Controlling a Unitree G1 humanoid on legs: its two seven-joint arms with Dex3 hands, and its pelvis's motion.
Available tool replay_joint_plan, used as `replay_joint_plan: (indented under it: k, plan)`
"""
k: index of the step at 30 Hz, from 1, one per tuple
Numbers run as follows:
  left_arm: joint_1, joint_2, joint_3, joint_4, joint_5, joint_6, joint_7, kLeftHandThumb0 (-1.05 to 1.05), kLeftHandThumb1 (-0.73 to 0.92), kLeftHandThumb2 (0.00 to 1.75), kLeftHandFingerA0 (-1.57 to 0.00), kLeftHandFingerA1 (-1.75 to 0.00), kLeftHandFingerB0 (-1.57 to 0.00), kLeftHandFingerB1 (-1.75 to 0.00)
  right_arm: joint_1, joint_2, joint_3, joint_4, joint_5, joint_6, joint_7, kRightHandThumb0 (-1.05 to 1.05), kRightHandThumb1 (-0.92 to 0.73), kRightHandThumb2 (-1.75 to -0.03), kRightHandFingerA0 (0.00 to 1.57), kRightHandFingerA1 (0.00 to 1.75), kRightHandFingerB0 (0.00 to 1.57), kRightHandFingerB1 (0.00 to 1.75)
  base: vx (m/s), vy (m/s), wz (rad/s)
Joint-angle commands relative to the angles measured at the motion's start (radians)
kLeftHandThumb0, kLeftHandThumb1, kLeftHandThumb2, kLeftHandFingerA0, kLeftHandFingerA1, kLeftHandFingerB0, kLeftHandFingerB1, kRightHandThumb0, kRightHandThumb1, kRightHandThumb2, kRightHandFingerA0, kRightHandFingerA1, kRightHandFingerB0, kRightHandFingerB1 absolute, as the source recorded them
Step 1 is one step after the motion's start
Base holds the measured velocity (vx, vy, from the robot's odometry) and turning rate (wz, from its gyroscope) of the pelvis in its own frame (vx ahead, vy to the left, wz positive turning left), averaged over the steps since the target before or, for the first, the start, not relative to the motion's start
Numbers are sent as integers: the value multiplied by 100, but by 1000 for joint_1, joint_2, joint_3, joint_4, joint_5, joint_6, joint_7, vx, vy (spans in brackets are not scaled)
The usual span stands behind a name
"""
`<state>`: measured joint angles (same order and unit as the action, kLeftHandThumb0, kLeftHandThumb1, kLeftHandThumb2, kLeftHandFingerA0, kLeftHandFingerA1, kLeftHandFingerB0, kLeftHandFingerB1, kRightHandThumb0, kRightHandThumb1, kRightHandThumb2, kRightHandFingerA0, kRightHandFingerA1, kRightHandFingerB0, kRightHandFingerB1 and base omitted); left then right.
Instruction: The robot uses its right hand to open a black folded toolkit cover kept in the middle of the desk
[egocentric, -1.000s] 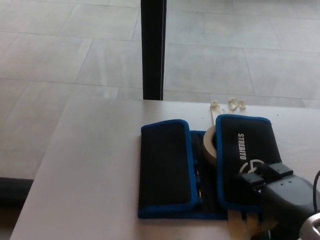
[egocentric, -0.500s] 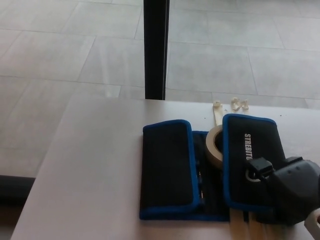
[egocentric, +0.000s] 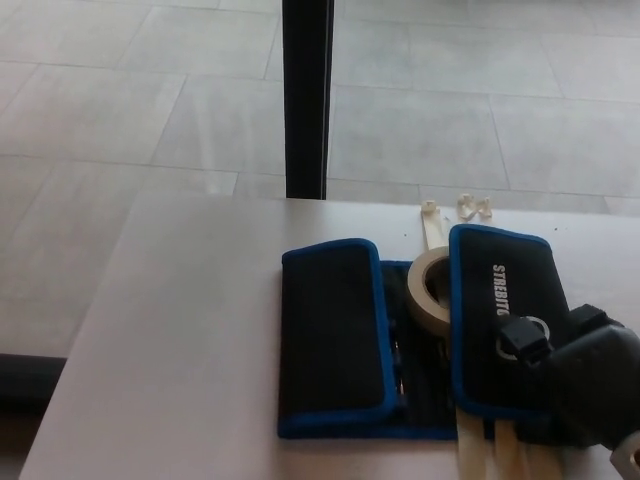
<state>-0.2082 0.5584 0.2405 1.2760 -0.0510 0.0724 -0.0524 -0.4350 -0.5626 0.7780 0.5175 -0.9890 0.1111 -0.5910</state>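
The black toolkit cover (egocentric: 400, 340), edged in blue, lies flat on the pale worktop (egocentric: 180, 340) toward the five o'clock part of the view, with its flaps running long from six o'clock up toward twelve o'clock. Its left flap (egocentric: 333, 335) is folded in over the middle, and its right flap (egocentric: 500, 320) is folded in as well, leaving a narrow strip of the dark inside showing between them. White lettering runs along the right flap, reading top to bottom; it looks like "STREBITO", though the last letters are hard to make out, and a ring-shaped white logo sits just below it. A roll of beige masking tape (egocentric: 430, 290) leans between the flaps near their upper ends, touching the right flap's inner edge. The robot's right hand (egocentric: 575, 375) comes in from four o'clock and rests on the lower outer part of the right flap; whether its fingers grip the edge cannot be told. Pale strips of masking tape poke out under the cover at six o'clock. A black post (egocentric: 305, 100) stands at twelve o'clock beyond the worktop.
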Motion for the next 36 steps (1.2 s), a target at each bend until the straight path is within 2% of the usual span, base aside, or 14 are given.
replay_joint_plan:
  k: [1, 5, 13, 17, 19, 20, 21, 22, 25, 28, 30, 31, 35, 36]
  plan:
    - [-8, 38, -21, 18, 28, 13, -25, -105, 40, 146, -64, -114, -48, -103, -18, 4, -15, 41, -109, 65, -67, -46, -58, -58, 24, 65, 37, 38, 0, 0, 0]
    - [-13, 42, -26, 23, 25, 13, -26, -85, 34, 138, -32, -95, -19, -87, -17, 7, -37, 47, -119, 60, -68, -48, -53, -57, 19, 56, 38, 35, 0, 0, 0]
    - [-16, 45, -35, 18, 25, 16, -29, -105, 41, 150, -61, -115, -40, -102, 20, -21, -76, -32, -122, 17, 11, -50, -48, -56, 1, 32, 22, 33, 0, 0, 0]
    - [-22, 44, -20, 25, 12, 26, -16, -86, 44, 147, -23, -93, -32, -95, 48, -42, -96, -71, -131, 13, 26, -53, -48, -57, 2, 34, 21, 31, 0, 0, 0]
    - [-20, 46, -27, 16, 18, 26, -21, -103, 33, 148, -65, -117, -49, -107, 62, -50, -119, -89, -111, 21, 96, -40, -55, -59, 4, 37, 15, 28, 0, 0, 0]
    - [-18, 46, -22, 20, 14, 19, -28, -91, 41, 148, -33, -99, -11, -86, 61, -50, -131, -86, -106, 32, 119, -30, -57, -57, 15, 48, 16, 28, 0, 0, 0]
    - [-17, 46, -22, 21, 14, 15, -27, -99, 29, 154, -53, -122, -45, -118, 60, -52, -135, -83, -113, 37, 126, -23, -40, -90, 19, 57, 4, 46, 0, 0, 0]
    - [-18, 47, -21, 21, 13, 16, -27, -99, 32, 153, -55, -118, -51, -114, 59, -51, -139, -78, -119, 39, 124, -31, -58, -58, 30, 52, 18, 29, 0, 0, 0]
    - [-21, 48, -12, 22, 7, 22, -26, -96, 29, 155, -51, -124, -47, -122, 63, -51, -157, -87, -118, 32, 136, -50, -47, -80, 34, 61, 12, 43, 0, 0, 0]
    - [-22, 48, -34, 22, 29, 14, -24, -85, 42, 146, -31, -95, -23, -89, 64, -43, -170, -70, -113, 19, 119, -41, -65, -62, 80, 146, 29, 36, 0, 0, 0]
    - [-24, 48, -35, 23, 28, 18, -22, -105, 33, 149, -66, -116, -51, -107, 64, -43, -176, -69, -111, 11, 126, -40, -66, -64, 87, 151, 30, 36, 0, 0, 0]
    - [-23, 47, -32, 23, 24, 17, -23, -78, 41, 142, -34, -94, -23, -86, 62, -39, -178, -59, -114, 8, 112, -38, -66, -65, 85, 160, 35, 38, 0, 0, 0]
    - [-29, 48, -27, 18, 19, 24, -28, -86, 42, 147, -33, -97, -18, -87, 47, -34, -191, -26, -105, -18, 84, -31, -66, -67, 95, 171, 44, 42, 0, 0, 0]
    - [-26, 49, -41, 20, 34, 13, -24, -92, 39, 147, -28, -96, -24, -92, 46, -31, -202, -25, -99, -1, 103, -37, -51, -98, 119, 132, 43, 59, 0, 0, 0]
